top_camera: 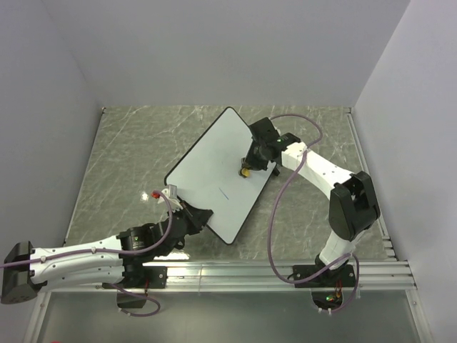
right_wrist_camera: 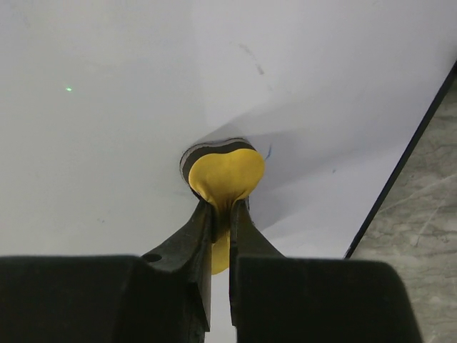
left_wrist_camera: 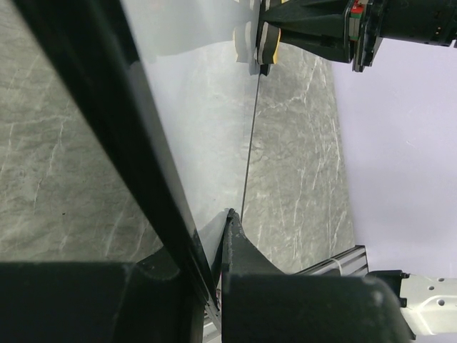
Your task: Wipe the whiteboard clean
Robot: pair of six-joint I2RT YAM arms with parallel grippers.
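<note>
Whiteboard [top_camera: 214, 161] is held up above the table [top_camera: 128, 157], mostly wiped I judge, a blue stroke [top_camera: 223, 191] left at 7 o'clock from the eraser [top_camera: 245, 172] my right pincer [right_wrist_camera: 221, 214] squeezes tight, left pincer [top_camera: 203, 216] clamping its 6 o'clock edge

No text, label, brand or number is readable; the whiteboard [top_camera: 207, 168] carries only a short blue stroke [top_camera: 223, 191], no letters.

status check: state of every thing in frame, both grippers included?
whiteboard: held up above the table, near edge clamped, almost clean, one short blue stroke showing.
eraser: pinched at one end, touching the board face.
left gripper: shut on the whiteboard's edge.
right gripper: shut on the eraser.
</note>
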